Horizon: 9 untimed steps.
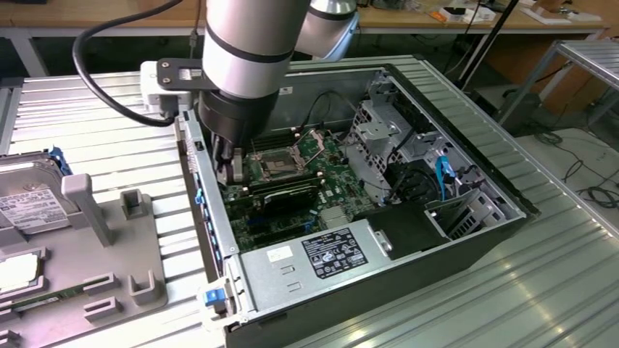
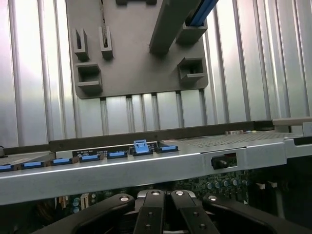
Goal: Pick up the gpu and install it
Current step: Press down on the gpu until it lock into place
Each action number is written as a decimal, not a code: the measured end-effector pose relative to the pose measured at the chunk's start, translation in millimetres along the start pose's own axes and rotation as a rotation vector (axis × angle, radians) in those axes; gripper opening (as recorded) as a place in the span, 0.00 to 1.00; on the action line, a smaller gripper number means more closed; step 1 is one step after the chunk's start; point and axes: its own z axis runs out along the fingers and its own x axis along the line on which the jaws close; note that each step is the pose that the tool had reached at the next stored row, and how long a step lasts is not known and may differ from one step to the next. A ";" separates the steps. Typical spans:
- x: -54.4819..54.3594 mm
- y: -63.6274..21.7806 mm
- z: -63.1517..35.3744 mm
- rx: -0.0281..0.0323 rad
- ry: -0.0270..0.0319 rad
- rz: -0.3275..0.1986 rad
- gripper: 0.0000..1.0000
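From my remote station I see the arm (image 1: 246, 43) reach down from the upper centre of the exterior view into the open computer case (image 1: 503, 217), its gripper (image 1: 228, 168) lowered along the case's wall on the exterior view's left, just above the green motherboard (image 1: 324, 181) and beside the CPU socket (image 1: 275, 165). The fingers (image 1: 232, 163) stand pressed together, and I cannot make out anything pinched between them. A dark flat card, which I take for the gpu (image 1: 285, 194), lies across the motherboard at the middle of the frame, just below the socket and close under the gripper; whether the fingers touch it I cannot tell. The silver power supply (image 1: 314, 261) with its black label sits at the lower centre of the case, the drive cage (image 1: 387, 141) toward the upper right. On the ribbed metal table (image 1: 106, 123), at the lower left of the frame, a grey fixture tray (image 1: 116, 290) carries a hard drive (image 1: 29, 203) with a white label at the far left edge and a green memory stick (image 1: 43, 299) near the bottom. In the wrist view the closed finger linkage (image 2: 165, 209) fills the lower centre, the case's silver rear rail with its blue slot clips (image 2: 140, 147) runs across the middle, and the grey tray (image 2: 136, 63) sits at the upper centre.
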 end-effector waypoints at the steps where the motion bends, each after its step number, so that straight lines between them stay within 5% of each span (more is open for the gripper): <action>1: 1.0 -0.1 -0.1 0.0001 0.0002 0.000 0.11; 4: 1.4 -0.3 1.8 0.0088 -0.0008 -0.001 0.11; 5: 1.7 -0.6 3.6 0.0159 -0.0014 -0.002 0.11; 9: 1.8 0.0 4.0 0.0176 -0.0016 -0.002 0.11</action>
